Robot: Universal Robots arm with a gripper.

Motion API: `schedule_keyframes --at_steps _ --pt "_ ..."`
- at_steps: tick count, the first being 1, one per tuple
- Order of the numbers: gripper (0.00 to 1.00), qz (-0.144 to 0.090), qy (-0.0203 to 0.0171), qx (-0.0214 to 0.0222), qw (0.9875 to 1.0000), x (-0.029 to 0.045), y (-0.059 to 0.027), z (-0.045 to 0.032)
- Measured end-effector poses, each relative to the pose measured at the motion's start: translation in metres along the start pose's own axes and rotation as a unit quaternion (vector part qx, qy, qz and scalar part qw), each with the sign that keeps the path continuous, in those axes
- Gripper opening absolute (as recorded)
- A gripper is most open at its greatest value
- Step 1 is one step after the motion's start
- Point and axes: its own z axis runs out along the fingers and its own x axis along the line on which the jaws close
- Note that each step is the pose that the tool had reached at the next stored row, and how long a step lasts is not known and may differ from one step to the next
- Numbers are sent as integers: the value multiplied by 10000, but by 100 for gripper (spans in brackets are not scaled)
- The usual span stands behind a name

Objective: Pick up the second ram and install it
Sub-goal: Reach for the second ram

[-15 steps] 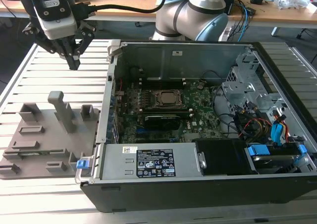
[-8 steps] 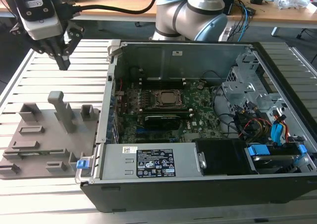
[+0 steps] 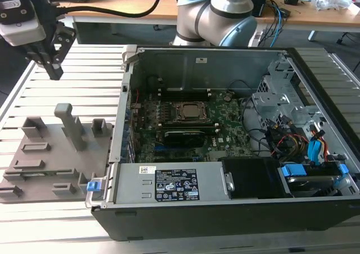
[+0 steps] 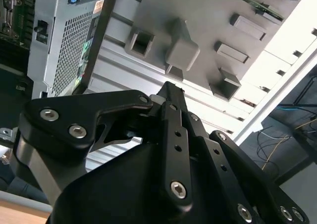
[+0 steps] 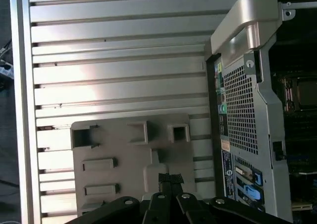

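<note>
On the exterior view's left, far back, the gripper (image 3: pixel 54 71) hangs over the slatted metal table (image 3: pixel 84 85), its dark fingers drawn together on nothing. Nearer on that side lies a grey fixture plate (image 3: pixel 34 172) with 1 tall post. On the right sits the open computer case (image 3: pixel 169 214), its green motherboard (image 3: pixel 225 125) and CPU socket (image 3: pixel 191 112) exposed.

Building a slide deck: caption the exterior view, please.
Gripper hangs over the slatted table near the grey fixture, beside the open computer case.
</note>
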Motion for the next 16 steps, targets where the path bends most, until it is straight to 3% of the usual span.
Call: schedule_keyframes --at_steps 2,7,16 --pt "11 0 0 0 10000 40 -3 1" --pt "11 0 0 0 10000 236 -18 7" --pt "11 0 0 0 10000 421 -32 16"
